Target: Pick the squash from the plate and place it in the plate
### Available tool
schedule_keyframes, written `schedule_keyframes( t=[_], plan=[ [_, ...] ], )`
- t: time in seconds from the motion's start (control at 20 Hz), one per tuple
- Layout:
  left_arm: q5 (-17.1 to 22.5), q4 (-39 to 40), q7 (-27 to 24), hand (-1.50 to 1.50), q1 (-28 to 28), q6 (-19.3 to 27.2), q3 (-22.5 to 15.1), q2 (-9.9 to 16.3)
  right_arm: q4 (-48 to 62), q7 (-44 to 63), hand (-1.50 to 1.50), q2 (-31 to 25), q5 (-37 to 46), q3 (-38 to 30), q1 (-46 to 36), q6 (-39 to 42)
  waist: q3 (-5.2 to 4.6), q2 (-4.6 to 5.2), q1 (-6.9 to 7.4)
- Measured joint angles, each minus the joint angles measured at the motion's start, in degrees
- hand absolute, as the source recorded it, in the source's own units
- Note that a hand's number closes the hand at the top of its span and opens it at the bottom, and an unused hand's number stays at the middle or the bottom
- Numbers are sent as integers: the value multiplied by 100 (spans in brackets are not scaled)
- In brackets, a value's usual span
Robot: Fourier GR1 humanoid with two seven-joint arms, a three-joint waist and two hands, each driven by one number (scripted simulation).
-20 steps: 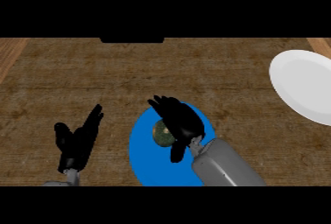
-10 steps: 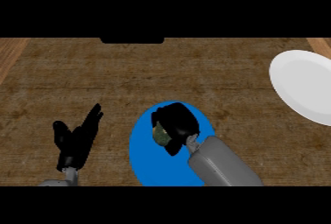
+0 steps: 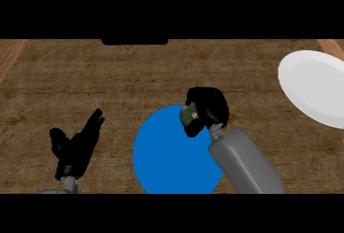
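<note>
The right hand (image 3: 209, 105) is curled round the squash (image 3: 189, 114) at the blue plate's (image 3: 168, 159) upper rim; this looks like the carry, calling for a sweep right to the white plate (image 3: 316, 86); the left hand (image 3: 75, 145) rests open.

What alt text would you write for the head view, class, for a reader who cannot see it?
The right hand is curled round a squash at the blue plate's upper right edge. A white plate lies far right; the left hand rests open at lower left.
</note>
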Motion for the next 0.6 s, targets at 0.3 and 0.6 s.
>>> schedule_keyframes(
  t=[0.3,0.6],
  plan=[
    [-26,-4,55,0,-47,3,-20,-11,252,1720,150,-4,934,-897,-695,-1468,-5,17,62],
    [-109,-38,65,0,-53,58,-82,-81,467,2792,150,-34,1854,-1264,-1145,-2643,-7,11,120]
  ],
)
